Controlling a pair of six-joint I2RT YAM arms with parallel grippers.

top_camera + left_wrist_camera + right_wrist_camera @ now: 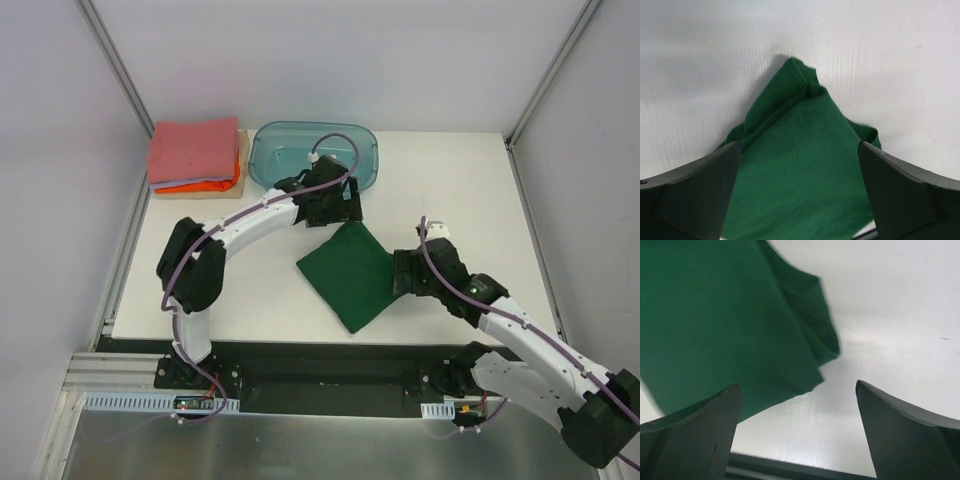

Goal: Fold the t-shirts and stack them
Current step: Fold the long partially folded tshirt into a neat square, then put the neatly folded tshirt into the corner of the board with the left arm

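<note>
Green shirt [350,272]: folded into a compact square and laid flat as a diamond on the table [470,200], just in front of the teal bin [268,165]; it has not yet been added to the stack.
Fold: doubled layers are seen at the corner nearest the bin in the left wrist view, so the folding is judged done or nearly done.
Left gripper [335,212]: held over that near-bin corner, between bin and shirt; the fingers [695,195] are spread wide, with cloth below them and nothing pinched.
Right gripper [398,272]: set at the shirt's side corner, farther in front of the bin and toward its right end; its fingers [910,435] are likewise parted and empty, the shirt's edge lying beside one of them.
Reason for placement: two adjacent corners are bracketed, probably so the packet can be lifted evenly without the layers falling open.
Stack [193,150]: set just left of the bin; salmon-pink is on top, with lavender and orange beneath, and it is judged to be the shirt's destination.
Risk: if only the top layer is caught, the fold could be pulled open.
</note>
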